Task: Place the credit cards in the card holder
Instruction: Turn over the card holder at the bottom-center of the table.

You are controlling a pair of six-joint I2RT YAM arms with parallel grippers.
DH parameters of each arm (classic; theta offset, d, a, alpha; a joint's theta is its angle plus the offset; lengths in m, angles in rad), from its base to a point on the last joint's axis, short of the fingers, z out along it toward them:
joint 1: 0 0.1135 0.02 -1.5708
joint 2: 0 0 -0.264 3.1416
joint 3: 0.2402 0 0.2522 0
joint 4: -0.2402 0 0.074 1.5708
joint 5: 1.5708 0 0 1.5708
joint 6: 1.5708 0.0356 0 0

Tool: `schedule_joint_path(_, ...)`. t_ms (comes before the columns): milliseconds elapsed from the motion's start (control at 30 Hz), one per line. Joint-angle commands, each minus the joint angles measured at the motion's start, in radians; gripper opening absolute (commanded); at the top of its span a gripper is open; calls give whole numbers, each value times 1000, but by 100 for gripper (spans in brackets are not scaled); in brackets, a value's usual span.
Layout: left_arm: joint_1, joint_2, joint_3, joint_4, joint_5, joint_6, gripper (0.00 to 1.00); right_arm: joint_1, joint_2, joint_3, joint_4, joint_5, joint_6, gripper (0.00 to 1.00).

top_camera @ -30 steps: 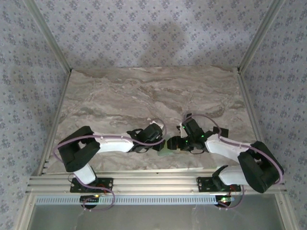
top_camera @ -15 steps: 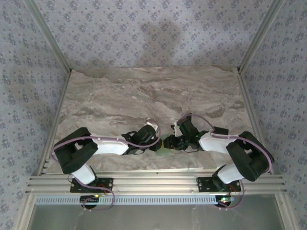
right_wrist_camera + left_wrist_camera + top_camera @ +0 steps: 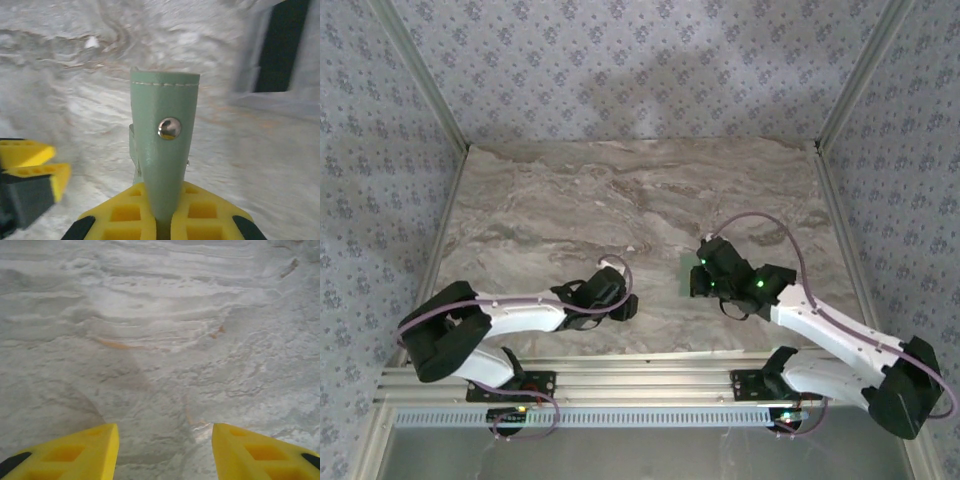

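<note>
The card holder (image 3: 165, 100), pale grey-green with a metal snap stud, stands upright above the marble and is pinched at its lower end by my right gripper (image 3: 162, 195), which is shut on it. From above, the right gripper (image 3: 692, 282) sits right of the table's middle, near the front. My left gripper (image 3: 165, 432) is open with only bare marble between its yellow fingers (image 3: 95, 450). In the top view the left gripper (image 3: 625, 305) is a short way to the left of the right one, apart from it. A black card lies in a clear tray at the upper right of the right wrist view.
The marble table (image 3: 620, 200) stretches back to patterned walls. An aluminium rail (image 3: 640, 385) runs along the near edge, and frame posts (image 3: 840, 100) stand at the sides. The left arm's yellow fingers (image 3: 35, 160) show at the left of the right wrist view.
The right gripper has shut on the card holder and drawn it up and to the right. The left gripper has opened and pulled back left. The two grippers no longer meet.
</note>
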Motion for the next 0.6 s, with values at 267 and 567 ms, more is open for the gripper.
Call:
schedule_joint_path(267,15,-85,-55,-73,-80,-58,56,292,437,229,-527,546,245,0)
schedule_joint_path(567,67,-197,-104,-110,-70,-71,60,346,709,325,-209,309,114,43)
